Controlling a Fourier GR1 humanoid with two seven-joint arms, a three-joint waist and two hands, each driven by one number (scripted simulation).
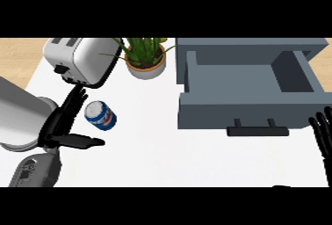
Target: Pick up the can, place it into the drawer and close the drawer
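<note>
Here the left hand [62, 122], released, flanks the can [101, 115]; right hand [322, 132] rests relaxed at the view's edge.

- Bare tabletop [168, 149] runs between the can [101, 115] and the drawer [214, 112], an open lane (widest toward the near edge).
- The drawer stands pulled out, open from above; its front wall and handle [257, 131] jut toward the near edge.
- Toaster [81, 59] and potted plant [146, 59] crowd the far left, behind the can.
- The left robot hand [65, 118] sits just left of the can; the can's right side is free.
</note>
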